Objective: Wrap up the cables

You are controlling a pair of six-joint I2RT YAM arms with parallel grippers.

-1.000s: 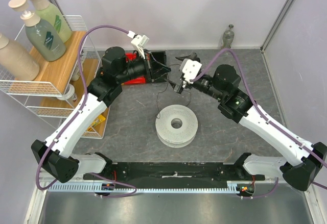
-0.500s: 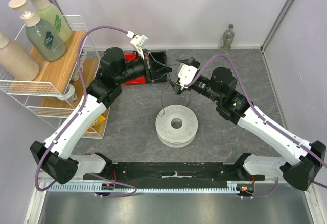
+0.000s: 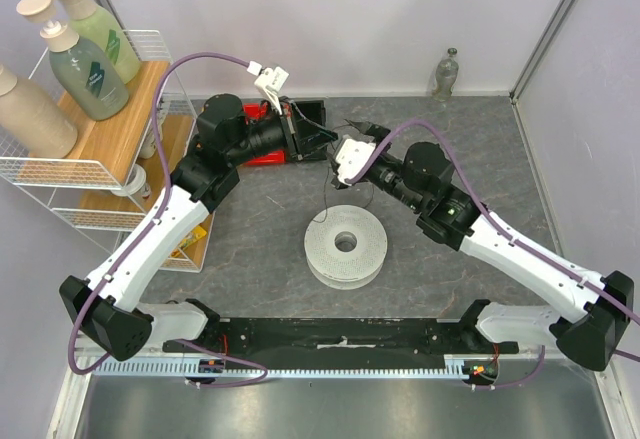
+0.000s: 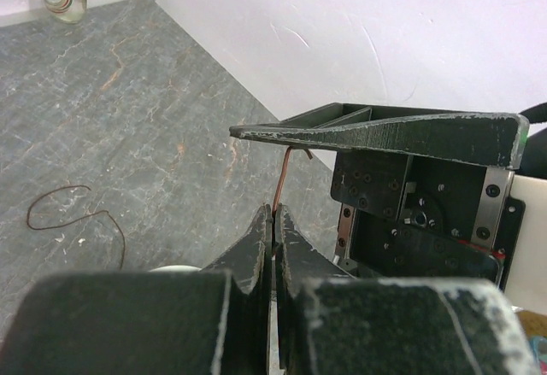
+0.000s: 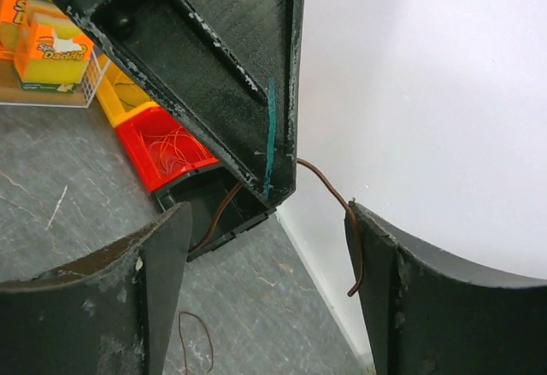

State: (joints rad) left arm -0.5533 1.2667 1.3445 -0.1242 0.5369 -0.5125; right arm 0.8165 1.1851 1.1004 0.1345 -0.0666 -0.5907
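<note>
The cable is a thin wire, dark from above and brown up close. My left gripper (image 3: 318,140) (image 4: 273,213) is shut on the cable (image 4: 285,178) near its free end. The end curls up past the jaws. My right gripper (image 3: 338,159) (image 5: 269,213) is open, and its fingers (image 5: 154,290) straddle the left gripper's fingertip. The cable's end (image 5: 342,213) hangs just inside its right finger. From the grippers the cable (image 3: 327,191) runs down to the white round spool (image 3: 345,244) on the grey mat.
A red bin (image 3: 262,154) (image 5: 162,149) and a black bin (image 3: 310,114) sit behind the grippers. A wire rack (image 3: 100,159) with pump bottles stands at the left. A small bottle (image 3: 447,71) stands at the back wall. A loose wire loop (image 4: 77,213) lies on the mat.
My right gripper has dropped slightly and turned beside the left gripper's tip, and its open fingers now straddle it. The left arm has stayed put, still holding the cable.
</note>
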